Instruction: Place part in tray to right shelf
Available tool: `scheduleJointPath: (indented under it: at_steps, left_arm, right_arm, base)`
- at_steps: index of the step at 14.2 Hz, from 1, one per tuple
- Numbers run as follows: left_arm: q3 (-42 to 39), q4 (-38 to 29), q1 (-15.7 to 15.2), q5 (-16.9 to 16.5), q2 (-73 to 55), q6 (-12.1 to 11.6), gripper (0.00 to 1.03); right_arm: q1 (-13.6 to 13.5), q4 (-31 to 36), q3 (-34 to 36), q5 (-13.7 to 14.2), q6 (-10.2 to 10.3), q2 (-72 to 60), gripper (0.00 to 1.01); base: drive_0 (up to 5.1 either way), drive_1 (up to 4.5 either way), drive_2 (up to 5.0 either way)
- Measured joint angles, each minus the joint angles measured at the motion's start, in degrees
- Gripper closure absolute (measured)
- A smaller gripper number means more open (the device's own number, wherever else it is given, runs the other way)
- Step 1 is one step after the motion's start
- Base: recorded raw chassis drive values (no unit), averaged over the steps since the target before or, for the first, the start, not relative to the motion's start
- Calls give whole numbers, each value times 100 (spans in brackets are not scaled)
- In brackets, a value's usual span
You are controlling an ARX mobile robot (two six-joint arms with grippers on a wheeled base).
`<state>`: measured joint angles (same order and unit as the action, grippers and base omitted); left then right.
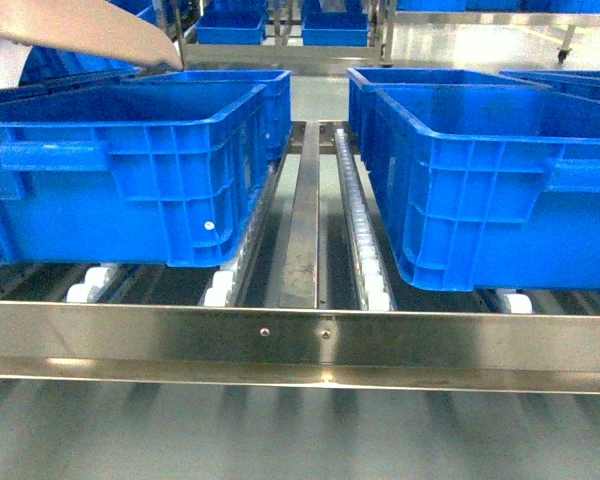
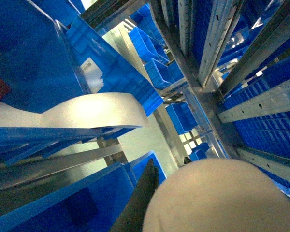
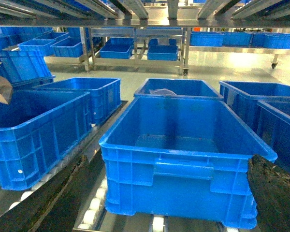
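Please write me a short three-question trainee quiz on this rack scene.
1. True or false: in the head view, the beige plastic scoop-shaped tray is above the left large blue plastic crate.
2. The right gripper is: A open; B shut on a part; C shut on nothing.
3. What white things does the shiny steel rack carry under the crates?
Key: 1 true; 2 A; 3 rollers.
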<state>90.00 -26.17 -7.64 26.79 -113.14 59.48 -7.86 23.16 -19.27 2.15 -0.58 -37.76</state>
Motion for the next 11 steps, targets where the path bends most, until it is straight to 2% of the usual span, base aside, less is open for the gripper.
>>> scheduleJointPath:
  at_steps: [6,7,8,11]
  left_arm:
    - [-166,39,-31,197,2,-79,91]
    - [-168,-107,11,332,2,-321,91]
    - [-166,-205,48,286,9,-546,91]
    - [-166,-195,101,216,33,-623,91]
  right_arm:
    - [0,0,0,0,0,0,3]
    - [0,0,0,0,0,0,3]
    - [0,0,0,0,0,0,3]
    - [0,0,0,0,0,0,3]
  base:
    - [0,0,0]
    - [0,0,0]
    - [0,0,0]
    - [0,0,0]
